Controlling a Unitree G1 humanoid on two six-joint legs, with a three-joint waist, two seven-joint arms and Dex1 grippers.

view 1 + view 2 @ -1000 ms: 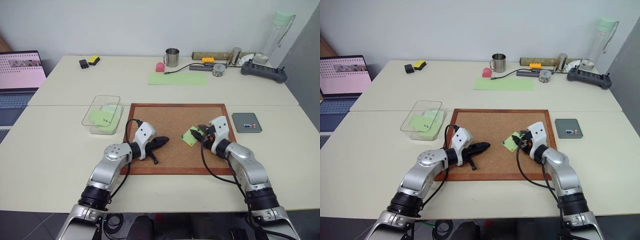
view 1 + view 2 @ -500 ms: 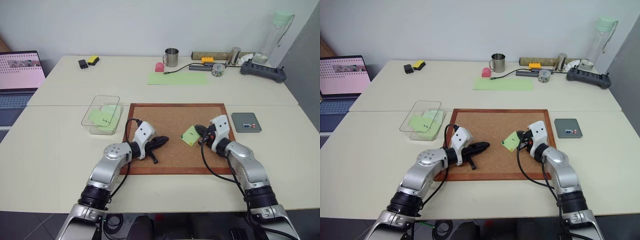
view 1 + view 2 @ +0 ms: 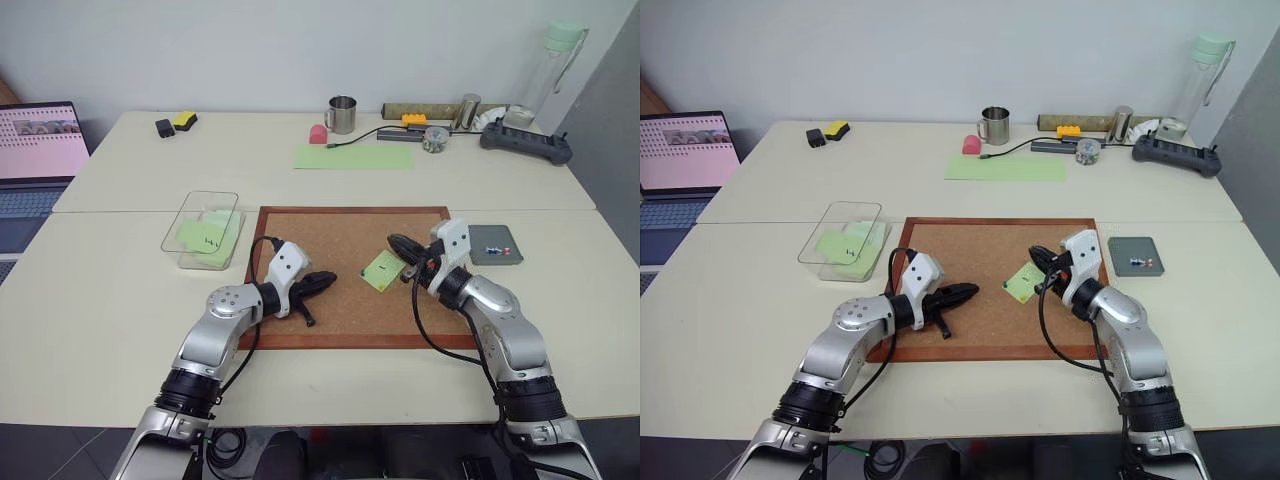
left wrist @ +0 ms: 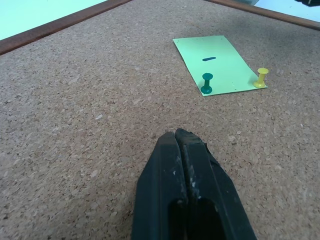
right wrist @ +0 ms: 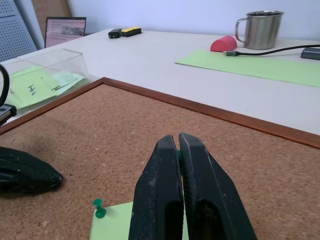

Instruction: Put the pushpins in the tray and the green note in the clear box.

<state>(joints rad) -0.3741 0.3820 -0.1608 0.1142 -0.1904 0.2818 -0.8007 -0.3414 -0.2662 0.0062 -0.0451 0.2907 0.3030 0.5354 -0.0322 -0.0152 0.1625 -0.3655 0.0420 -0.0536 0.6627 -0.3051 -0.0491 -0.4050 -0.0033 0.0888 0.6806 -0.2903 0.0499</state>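
Right hand (image 3: 397, 243) rose off small square light-green paper note (image 3: 383, 270), fingers together, pin inside unclear; best carried level to flat dark-grey tray (image 3: 493, 256). Left hand (image 3: 330, 278) fingers together.

Head stereo pair high above the corkboard (image 3: 330, 235); both wrist cameras low, skimming it.

I seem to be working in an office or lab room: pale tables (image 3: 120, 300) pushed together against a plain white wall, an open laptop (image 3: 35, 160) at the left, a steel mug (image 3: 343, 114), a power strip with cable (image 3: 405, 134), a water bottle (image 3: 555, 65) and a corkboard (image 3: 350, 240).
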